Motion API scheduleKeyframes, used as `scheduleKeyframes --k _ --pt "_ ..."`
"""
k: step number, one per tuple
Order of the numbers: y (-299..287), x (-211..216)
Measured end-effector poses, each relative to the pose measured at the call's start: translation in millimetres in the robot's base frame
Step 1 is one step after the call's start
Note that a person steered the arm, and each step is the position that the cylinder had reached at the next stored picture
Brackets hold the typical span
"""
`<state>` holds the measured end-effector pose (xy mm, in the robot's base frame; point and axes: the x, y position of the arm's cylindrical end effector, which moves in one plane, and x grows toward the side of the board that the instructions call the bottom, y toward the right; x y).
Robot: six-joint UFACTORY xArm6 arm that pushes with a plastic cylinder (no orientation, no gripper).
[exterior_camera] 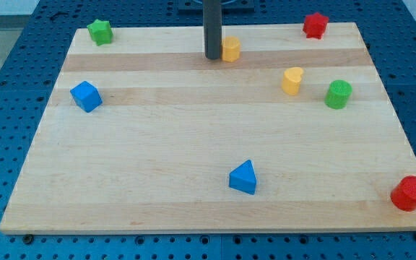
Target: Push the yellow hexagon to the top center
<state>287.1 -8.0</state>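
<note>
Where the board (193,209) nears the view's top centre, my tip (213,56) stands touching the yellow hexagon (231,49) on its left; I carry a bare rod, no fingers to spread or press; a yellow heart (292,80) sits near a green cylinder (338,94), well apart to the right.

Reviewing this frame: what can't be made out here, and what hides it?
- Yellow hexagon: its left part sits behind the rod, so contact with my tip cannot be judged.
- Rod's upper part: cut off by the view's top edge.
- Red cylinder: at the board's bottom-right corner; whether it overhangs is unclear.
</note>
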Motion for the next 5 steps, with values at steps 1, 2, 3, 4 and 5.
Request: scheduleKeyframes --k 1,2,3,4,5 --pt "0.0 34.7" --pt "11.5 44.2" --pt "26.0 16.7" --pt "35.2 -8.5" --pt "42.2 0.8"
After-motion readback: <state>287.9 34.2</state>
